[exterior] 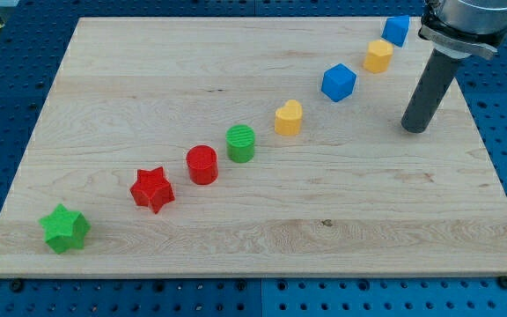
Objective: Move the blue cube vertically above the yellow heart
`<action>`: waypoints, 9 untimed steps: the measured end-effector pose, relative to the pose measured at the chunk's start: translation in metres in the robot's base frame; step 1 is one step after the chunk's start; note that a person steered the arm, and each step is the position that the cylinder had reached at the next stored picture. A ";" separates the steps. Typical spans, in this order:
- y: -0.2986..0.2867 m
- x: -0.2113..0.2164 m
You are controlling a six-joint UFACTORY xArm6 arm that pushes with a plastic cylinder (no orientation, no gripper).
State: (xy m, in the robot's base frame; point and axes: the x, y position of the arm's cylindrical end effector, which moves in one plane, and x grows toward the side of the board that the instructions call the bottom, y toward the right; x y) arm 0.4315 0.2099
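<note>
Approach step – my tip [416, 129], a bare rod holding nothing, stands clear at four o'clock of the blue cube [339, 83], which next needs nudging toward nine o'clock – above the yellow heart [289, 117]

On my wooden worktop [262, 220] a green star [65, 228] sits toward the view's bottom left. A red star [152, 188], red cylinder [202, 165] and green cylinder [241, 143] climb diagonally rightward. A yellow block [378, 55] and a small blue block [396, 30] lie near the top right corner.
</note>
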 end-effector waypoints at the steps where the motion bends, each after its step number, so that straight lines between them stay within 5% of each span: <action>1: 0.000 0.000; 4: 0.006 -0.021; 9: -0.070 -0.066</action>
State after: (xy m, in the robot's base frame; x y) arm 0.3655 0.1402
